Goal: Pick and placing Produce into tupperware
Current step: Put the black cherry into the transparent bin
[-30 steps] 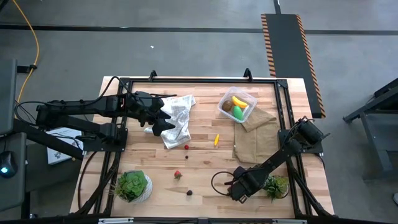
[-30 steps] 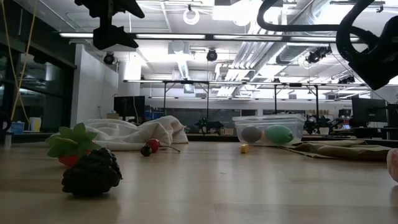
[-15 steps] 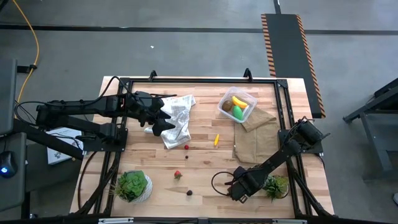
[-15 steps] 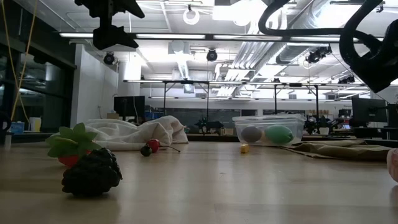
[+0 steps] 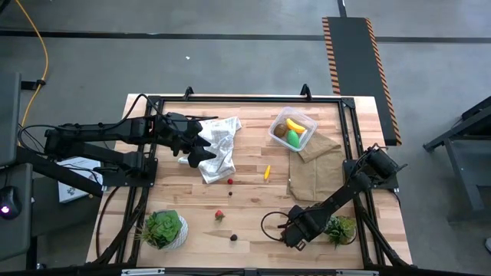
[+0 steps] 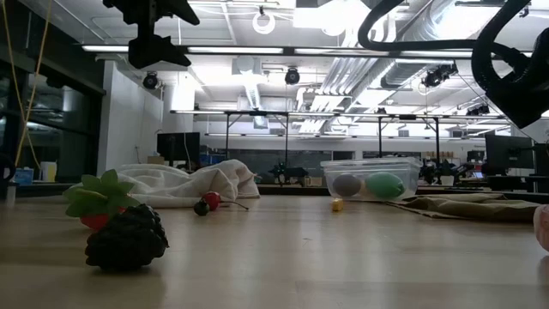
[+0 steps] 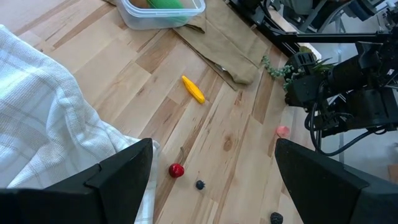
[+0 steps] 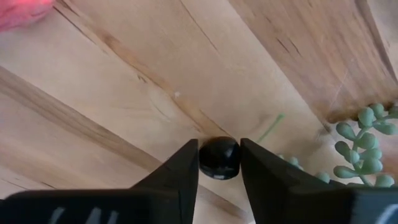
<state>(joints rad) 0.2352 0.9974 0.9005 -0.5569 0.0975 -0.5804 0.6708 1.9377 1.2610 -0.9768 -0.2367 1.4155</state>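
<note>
1. Right wrist view shows a small round dark berry lying directly between the right end effector's dark fingers, both touching it; no long axis.
2. That arm reaches low over the wooden surface's near edge, beside a small potted plant.
3. Well apart at the far side sits the clear square tupperware.
4. Left end effector hovers wide, empty, over the white checked cloth.

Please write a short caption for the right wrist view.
Right gripper closing its fingers around a dark berry on the table.

A small orange-yellow piece lies between the tupperware and a red berry.
</note>
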